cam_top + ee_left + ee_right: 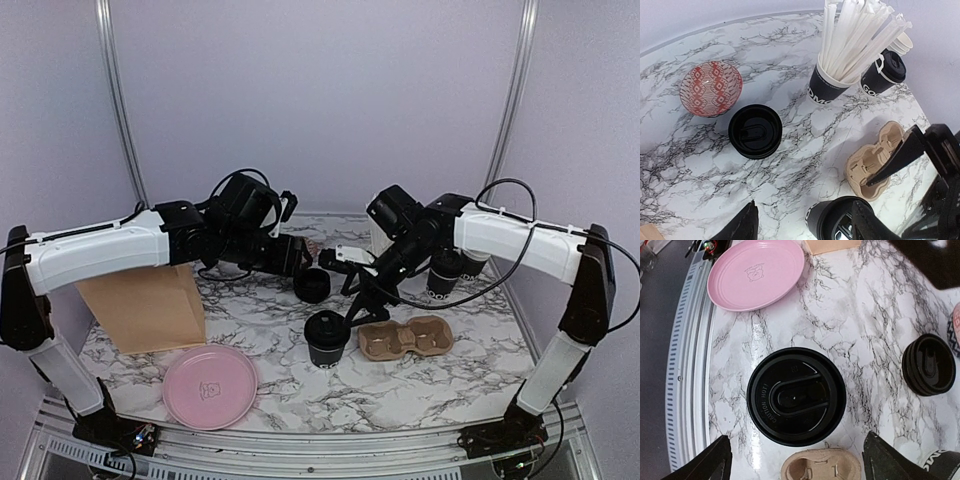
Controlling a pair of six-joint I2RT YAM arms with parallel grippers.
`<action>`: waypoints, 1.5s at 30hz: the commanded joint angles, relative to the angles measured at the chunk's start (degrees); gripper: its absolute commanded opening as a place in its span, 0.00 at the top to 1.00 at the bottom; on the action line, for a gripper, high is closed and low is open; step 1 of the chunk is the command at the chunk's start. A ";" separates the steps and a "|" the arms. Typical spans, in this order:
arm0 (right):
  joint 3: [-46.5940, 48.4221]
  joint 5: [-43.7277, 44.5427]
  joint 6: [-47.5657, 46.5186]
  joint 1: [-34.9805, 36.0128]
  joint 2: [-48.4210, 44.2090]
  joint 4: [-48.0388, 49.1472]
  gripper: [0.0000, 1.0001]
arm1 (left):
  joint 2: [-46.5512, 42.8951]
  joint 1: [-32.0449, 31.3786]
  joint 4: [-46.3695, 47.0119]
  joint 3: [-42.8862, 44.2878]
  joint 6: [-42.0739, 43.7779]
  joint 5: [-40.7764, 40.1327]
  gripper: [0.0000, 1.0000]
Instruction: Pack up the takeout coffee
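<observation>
- Bare marble surface (290,395) lies between the pulp carrier (405,338) and the pink plate (210,385), reaching the near edge.
- Lidded takeout cup (796,396) stands just beside the carrier, plate side.
- Right jaws released, fingers (705,465) wide of that cup, untouching.
- Left jaws released, fingers (742,225) apart over the surface.
- Second black lid (755,131), beyond the carrier: no cup is beneath.
- Straw cup (827,85) behind the carrier, partly masked by the right arm from above.
</observation>
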 commanded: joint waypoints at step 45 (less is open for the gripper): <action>0.87 5.81 0.64 -5.06 -8.59 -0.49 0.36 | -6.83 1.62 -2.23 -1.46 4.53 -7.31 0.33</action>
